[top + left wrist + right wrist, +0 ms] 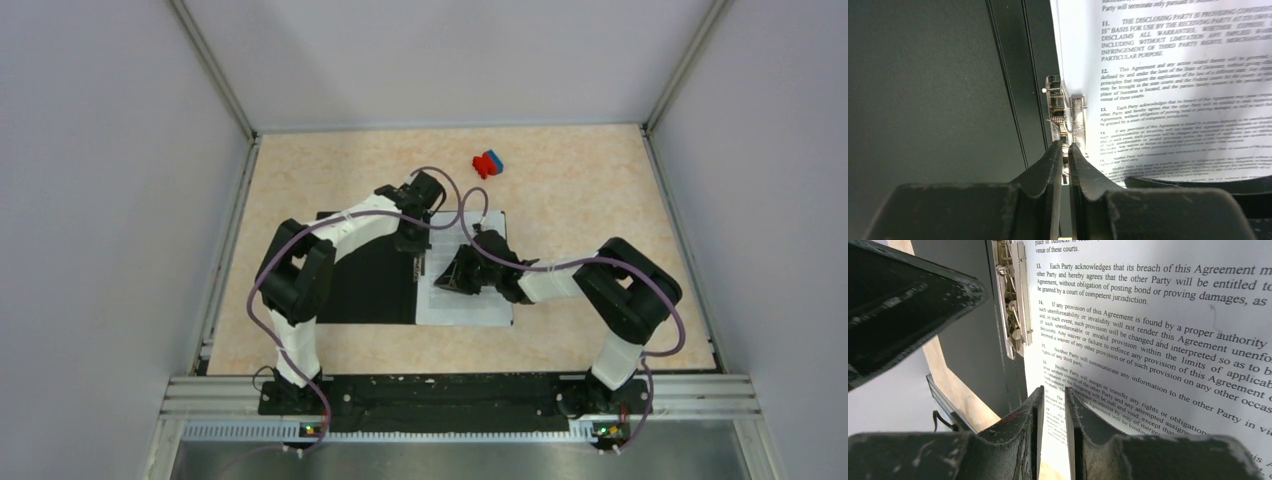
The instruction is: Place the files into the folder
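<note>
The left gripper [1063, 147] is near-closed at the clip's [1057, 105] end; I cannot tell if it pinches it. The files [1173, 100] lie right of its fingers on the open folder [923, 100]. The right gripper [1050, 396], almost shut on nothing visible, sits at their edge. The sheets should probably be pinned square under the clip.

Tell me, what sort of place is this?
Probably a robotics test cell: grey walls box in a table, a left arm and right arm bolted at its edge, folder and printed sheets staged.
</note>
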Controlling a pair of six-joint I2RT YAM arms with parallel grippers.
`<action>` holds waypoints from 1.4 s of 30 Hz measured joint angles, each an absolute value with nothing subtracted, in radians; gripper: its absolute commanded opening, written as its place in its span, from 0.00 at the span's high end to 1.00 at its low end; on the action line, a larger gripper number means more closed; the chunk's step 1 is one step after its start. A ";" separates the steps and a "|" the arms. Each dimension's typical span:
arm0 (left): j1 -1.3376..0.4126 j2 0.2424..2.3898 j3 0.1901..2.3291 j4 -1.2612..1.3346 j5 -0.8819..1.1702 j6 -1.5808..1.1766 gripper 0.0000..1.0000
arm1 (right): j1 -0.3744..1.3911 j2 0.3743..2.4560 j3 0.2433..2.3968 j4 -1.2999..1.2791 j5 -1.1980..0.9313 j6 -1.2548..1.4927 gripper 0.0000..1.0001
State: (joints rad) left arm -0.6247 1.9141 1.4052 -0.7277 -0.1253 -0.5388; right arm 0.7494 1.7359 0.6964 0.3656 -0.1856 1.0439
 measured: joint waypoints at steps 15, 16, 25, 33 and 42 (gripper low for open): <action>-0.406 1.698 1.378 -0.702 -0.038 -0.544 0.23 | 0.669 1.513 0.696 0.159 -0.112 0.962 0.31; -0.356 1.666 1.356 -0.693 -0.025 -0.552 0.18 | 0.641 1.484 0.689 0.141 -0.096 0.949 0.27; 0.029 1.576 1.192 -0.629 0.095 -0.586 0.01 | 0.507 1.374 0.641 0.029 -0.021 0.847 0.09; 0.221 1.620 1.087 -0.582 0.176 -0.572 0.01 | 0.507 1.374 0.631 0.020 -0.020 0.791 0.07; 0.221 1.624 0.995 -0.576 0.109 -0.574 0.01 | 0.633 1.401 0.733 -0.132 0.160 0.691 0.07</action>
